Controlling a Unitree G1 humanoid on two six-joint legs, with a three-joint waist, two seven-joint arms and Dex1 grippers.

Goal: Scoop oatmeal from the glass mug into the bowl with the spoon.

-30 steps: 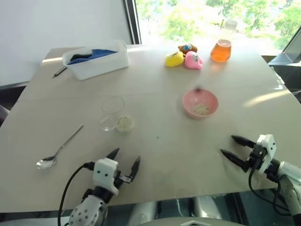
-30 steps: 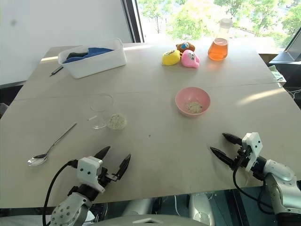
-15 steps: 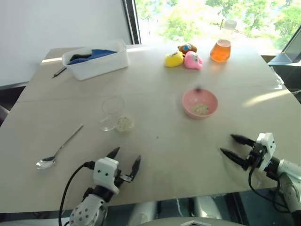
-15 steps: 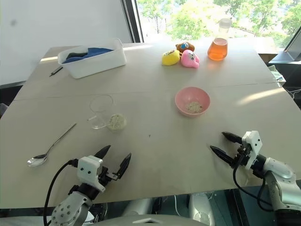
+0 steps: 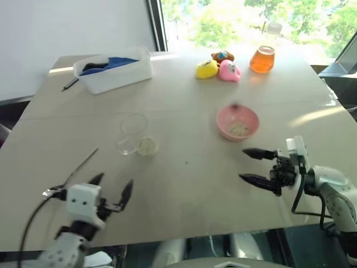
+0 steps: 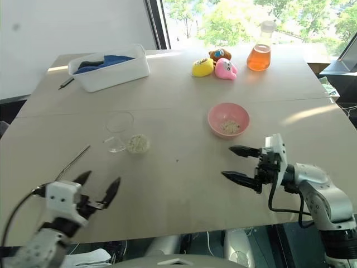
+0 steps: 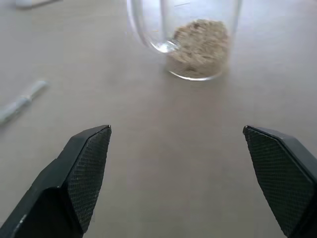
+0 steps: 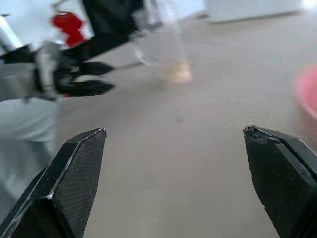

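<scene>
Grippers released: left gripper [image 6: 96,188] near table [image 6: 184,184] front edge | right gripper [image 6: 240,163] beside bowl [image 6: 228,120]

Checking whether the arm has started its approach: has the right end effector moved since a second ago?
Yes. The right end effector, open and empty, has shifted left and up the table, closer to the pink bowl.

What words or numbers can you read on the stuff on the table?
None: no word, number or label can be read on anything here.
The flask of orange liquid carries no label that I can see.
The white tub, the pink bowl and the glass mug are plain.
The toys have faces, no letters.
</scene>
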